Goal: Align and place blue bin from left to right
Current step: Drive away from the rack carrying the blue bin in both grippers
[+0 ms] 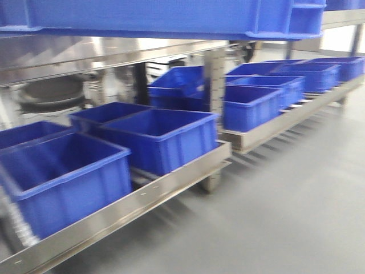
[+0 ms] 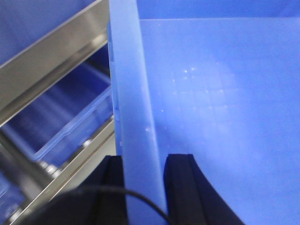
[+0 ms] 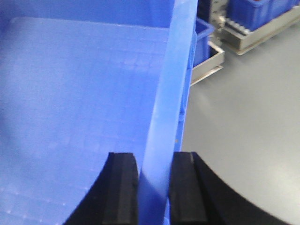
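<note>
Here the blue bin [image 1: 171, 17] runs across the top of the front-facing view, with only its lower wall and a ribbed corner showing, and in the picture it sits above the rack's upper steel shelf [image 1: 114, 54]; whether anything supports it from beneath cannot be told. In the left wrist view the left end effector [image 2: 146, 159] is closed on the bin's thick rim [image 2: 129, 93], with one black finger [image 2: 112, 183] outside the wall and the other inside, both pressed against the pale-blue edge. The bin's smooth floor [image 2: 220, 103], faintly gridded, fills the right of that view. A thin black cable [image 2: 140, 199] crosses in front of the rim near the bottom. To the left of the wall, a steel rail [image 2: 51, 61] and blurred blue tubs [image 2: 70, 131] lie lower down. The right end effector [image 3: 153, 157] pinches the opposite rim [image 3: 171, 93] in the same way, one pad on each side. There the bin's interior [image 3: 70, 103] lies to the left and the grey floor [image 3: 243, 122] to the right, well below. On the lower steel rack [image 1: 171, 182] stand several smaller blue tubs [image 1: 162, 137], the nearest [image 1: 63, 177] at the left. One tub [image 1: 179, 80] further back is tilted. A second rack [image 1: 285, 123] to the right carries a row of more tubs [image 1: 319, 74]. The front view is blurred.
</note>
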